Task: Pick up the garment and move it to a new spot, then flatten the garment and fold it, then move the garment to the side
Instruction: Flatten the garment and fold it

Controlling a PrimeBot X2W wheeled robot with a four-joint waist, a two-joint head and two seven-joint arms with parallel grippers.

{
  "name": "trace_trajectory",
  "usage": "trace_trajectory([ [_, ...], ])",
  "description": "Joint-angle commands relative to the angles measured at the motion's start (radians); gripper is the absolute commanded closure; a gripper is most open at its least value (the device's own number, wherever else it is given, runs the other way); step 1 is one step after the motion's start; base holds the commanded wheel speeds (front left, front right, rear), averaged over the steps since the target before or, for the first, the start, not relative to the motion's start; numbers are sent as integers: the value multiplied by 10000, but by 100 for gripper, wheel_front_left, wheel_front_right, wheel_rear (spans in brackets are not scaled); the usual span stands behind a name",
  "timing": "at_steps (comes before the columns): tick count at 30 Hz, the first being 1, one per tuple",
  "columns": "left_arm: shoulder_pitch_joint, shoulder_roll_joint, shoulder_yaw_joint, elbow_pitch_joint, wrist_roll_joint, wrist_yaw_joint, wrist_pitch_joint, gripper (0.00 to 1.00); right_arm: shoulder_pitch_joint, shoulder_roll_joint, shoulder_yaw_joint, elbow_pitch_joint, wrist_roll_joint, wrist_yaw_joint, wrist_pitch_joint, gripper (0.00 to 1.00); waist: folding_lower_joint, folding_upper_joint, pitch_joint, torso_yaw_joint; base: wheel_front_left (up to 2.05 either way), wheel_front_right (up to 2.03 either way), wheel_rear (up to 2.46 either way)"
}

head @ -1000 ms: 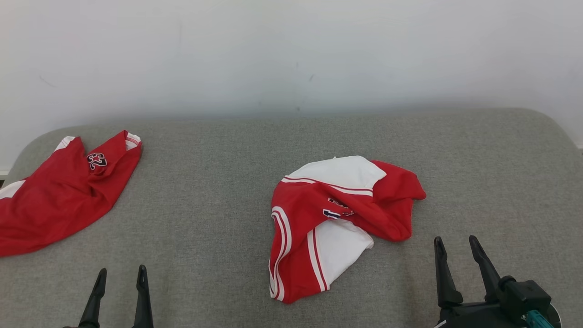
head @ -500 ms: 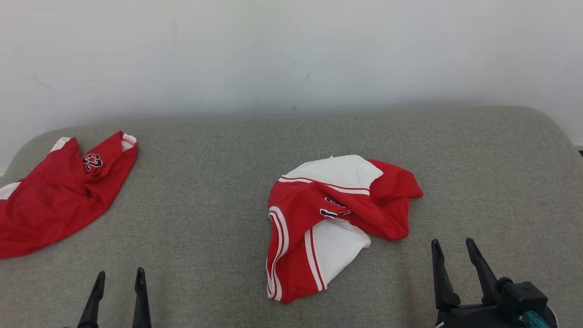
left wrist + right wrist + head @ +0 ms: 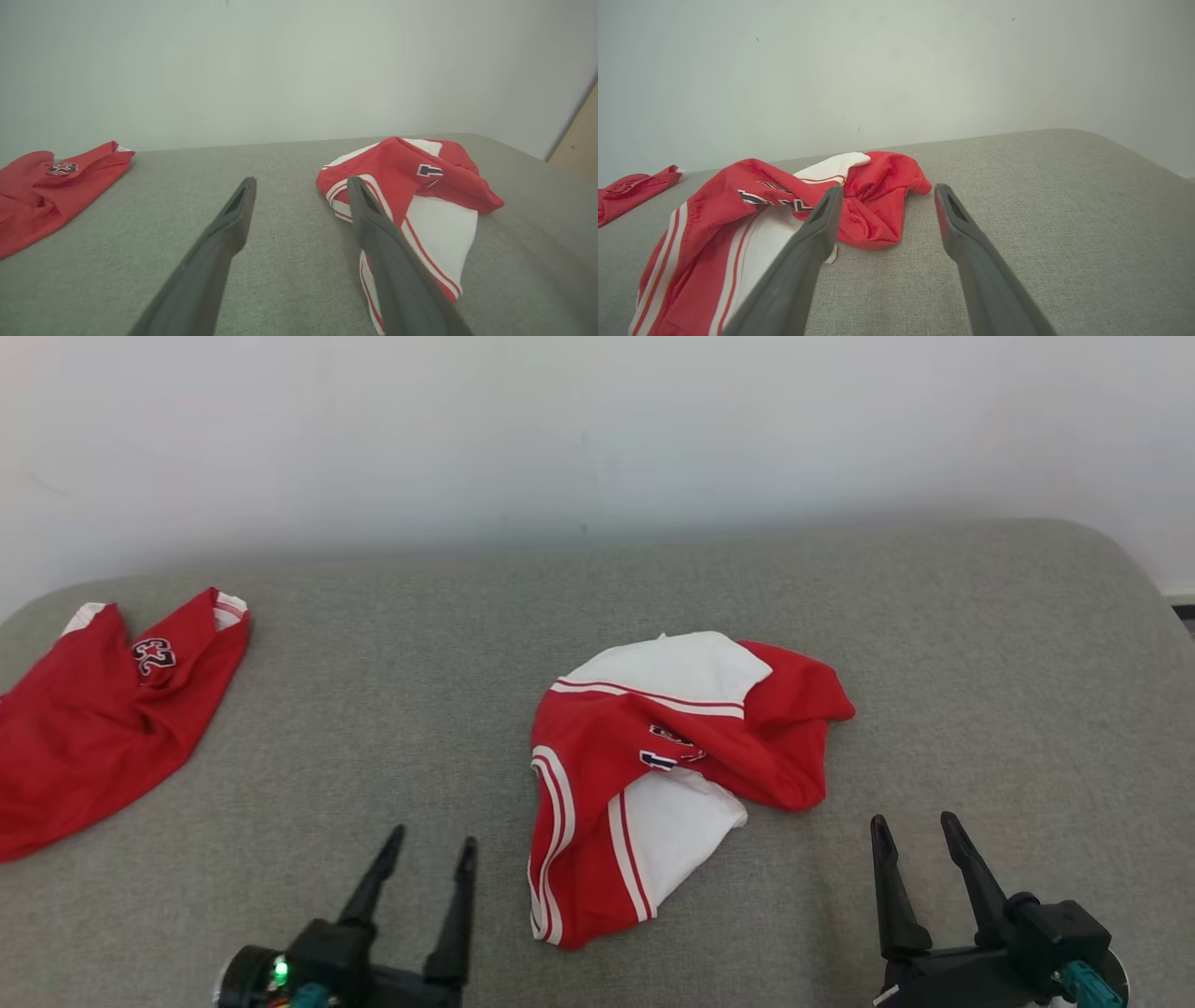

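Head view: the crumpled garment (image 3: 672,775) lies mid-frame on the grey pad (image 3: 373,728), with a red shirt (image 3: 93,719) at the left edge. The left gripper (image 3: 434,836) sits at bottom centre-left and the right gripper (image 3: 912,819) at bottom right, both with jaws apart and near the garment.
Left wrist view: the garment is right of centre.
Right wrist view: the garment is at lower left.
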Motion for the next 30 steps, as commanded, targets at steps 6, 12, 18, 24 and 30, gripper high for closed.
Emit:
trace_trajectory([
  [6, -794, 97, -1348, 1622, -193, -58, -17, 0, -248, -8, 76, 51, 194, 9, -11, 0, -1, 0, 630, -705, 0, 0, 0],
  [12, -1220, 290, -2166, 2878, -533, -63, 53, 0, -367, -8, 61, 11, 281, 9, -11, 0, -1, 0, 979, -1037, 0, 0, 0],
  [18, -1670, 244, -2622, 3981, -999, -54, 48, 0, -467, -8, 92, -30, 303, 9, -11, 0, -1, 0, 1143, -1213, 0, 0, 0],
  [24, -1948, 142, -2731, 4098, -1517, -55, -13, 100, -308, -7, -101, -3, 229, 9, -11, 0, -1, 0, 984, -1008, 0, 0, 0],
  [30, -1608, 122, -2201, 3204, -1939, -51, -29, 100, -135, -8, -165, 52, 222, 9, -12, 0, -1, 0, 556, -328, 0, 0, 0],
])
